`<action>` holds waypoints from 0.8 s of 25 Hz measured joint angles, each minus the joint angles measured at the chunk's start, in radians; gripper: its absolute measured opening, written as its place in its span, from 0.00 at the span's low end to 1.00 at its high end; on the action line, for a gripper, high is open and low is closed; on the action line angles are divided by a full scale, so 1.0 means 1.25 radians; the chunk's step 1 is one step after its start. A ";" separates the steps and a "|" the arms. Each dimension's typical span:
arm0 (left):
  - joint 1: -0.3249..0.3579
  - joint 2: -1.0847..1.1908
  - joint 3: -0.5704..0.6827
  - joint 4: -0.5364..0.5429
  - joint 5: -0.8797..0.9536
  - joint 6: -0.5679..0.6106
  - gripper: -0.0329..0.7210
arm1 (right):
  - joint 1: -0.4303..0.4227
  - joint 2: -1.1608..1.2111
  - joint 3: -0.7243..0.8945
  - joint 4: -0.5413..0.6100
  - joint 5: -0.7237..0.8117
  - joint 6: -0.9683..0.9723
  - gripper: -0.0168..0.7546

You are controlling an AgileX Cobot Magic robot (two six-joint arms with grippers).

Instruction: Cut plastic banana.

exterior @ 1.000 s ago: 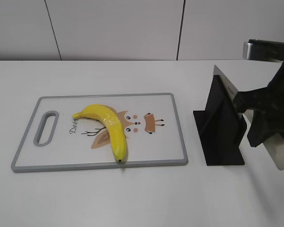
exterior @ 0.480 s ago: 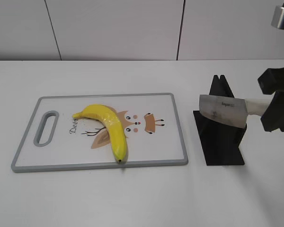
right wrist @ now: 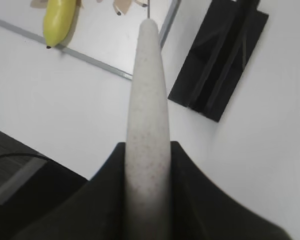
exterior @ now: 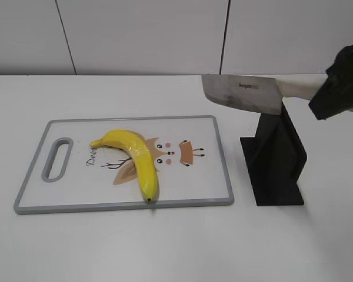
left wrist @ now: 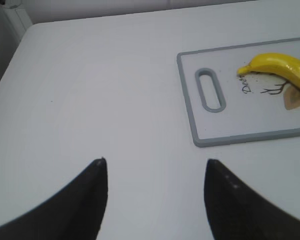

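The yellow plastic banana [exterior: 136, 158] lies on the grey-rimmed cutting board [exterior: 217, 154], dark tip toward the front edge. It also shows in the left wrist view [left wrist: 282, 70] and the right wrist view [right wrist: 59, 19]. My right gripper [exterior: 335, 88] is shut on the white handle of a knife [exterior: 241, 93], held level in the air above the board's right edge, blade pointing left. The handle [right wrist: 147, 100] fills the right wrist view between the jaws [right wrist: 147, 155]. My left gripper [left wrist: 155, 167] is open and empty over bare table left of the board.
A black knife stand [exterior: 275, 158] sits right of the board, below the knife; it also shows in the right wrist view [right wrist: 217, 65]. The board [left wrist: 225, 137] has a slot handle [left wrist: 210, 90] at its left end. The table's front edge and a dark floor show in the right wrist view [right wrist: 20, 175].
My right gripper has lifted the knife out of the black stand, turned it level and carried it up and to the left. The banana and board have not moved.
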 joint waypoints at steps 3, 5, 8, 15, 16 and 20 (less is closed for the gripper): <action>0.000 0.055 -0.015 -0.054 -0.052 0.063 0.80 | 0.000 0.042 -0.019 0.025 -0.015 -0.170 0.25; 0.000 0.104 -0.022 -0.115 -0.078 0.114 0.80 | 0.000 0.069 -0.031 0.057 -0.040 -0.291 0.25; 0.000 0.179 -0.033 -0.221 -0.097 0.209 0.80 | 0.000 0.110 -0.058 0.097 -0.077 -0.429 0.25; -0.019 0.358 -0.092 -0.348 -0.102 0.447 0.80 | -0.001 0.213 -0.139 0.124 -0.072 -0.709 0.25; -0.028 0.390 -0.105 -0.352 -0.100 0.478 0.80 | -0.002 0.227 -0.155 0.140 -0.060 -0.742 0.25; -0.055 0.529 -0.185 -0.364 -0.067 0.606 0.80 | -0.004 0.293 -0.212 0.205 -0.006 -0.866 0.25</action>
